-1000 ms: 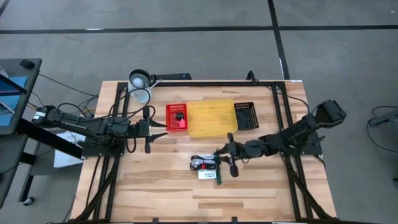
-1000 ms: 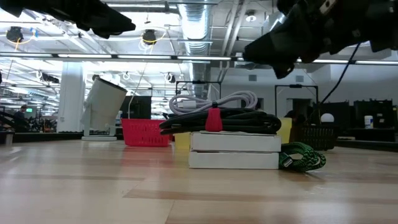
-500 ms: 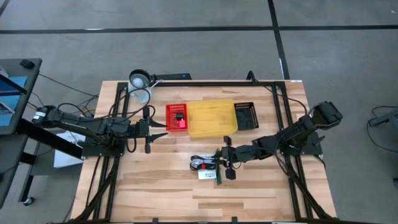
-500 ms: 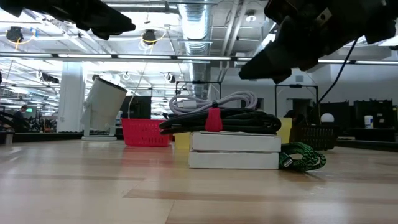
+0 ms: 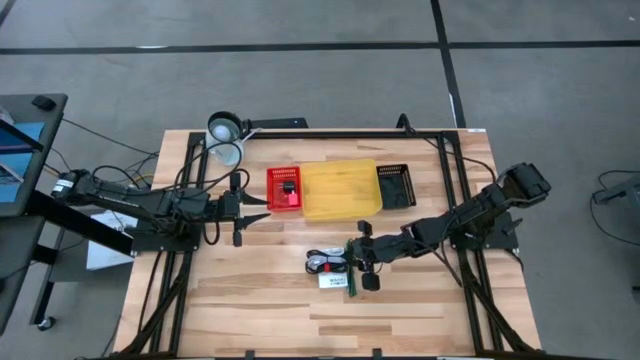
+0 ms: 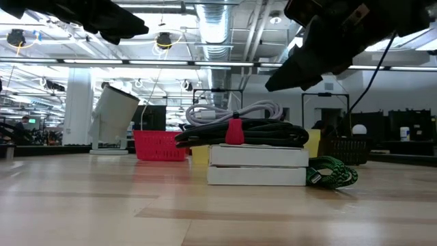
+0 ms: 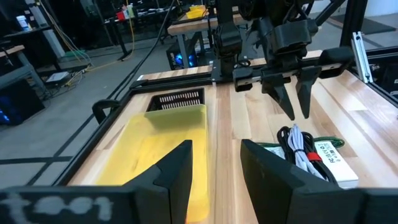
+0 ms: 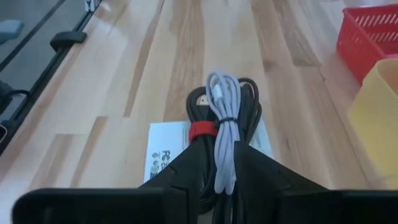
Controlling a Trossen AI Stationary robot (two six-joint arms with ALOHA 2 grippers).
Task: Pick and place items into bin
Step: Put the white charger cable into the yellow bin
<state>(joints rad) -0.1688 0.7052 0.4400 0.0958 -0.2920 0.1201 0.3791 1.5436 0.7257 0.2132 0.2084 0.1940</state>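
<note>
The items lie in a small pile on the table in front of the yellow bin (image 5: 340, 190). A coiled black and pale cable with a red tie (image 8: 221, 124) rests on a flat white printed packet (image 8: 163, 155). A green piece (image 6: 331, 171) lies against the packet's side. My right gripper (image 7: 297, 111) hangs just above the cable, slanting down, its fingers a little apart and nothing between them. My left gripper (image 5: 262, 208) waits at the table's left, level, open and empty, pointing at the bins.
A red basket (image 5: 284, 188) with a small black piece in it stands left of the yellow bin, and a black basket (image 5: 396, 185) stands right of it. A white tilted cylinder on a stand sits at the far left. Bare wood lies along the near side.
My right gripper has sunk a little lower over the pile and tipped its fingers further down toward the cable. The pile has not moved.
</note>
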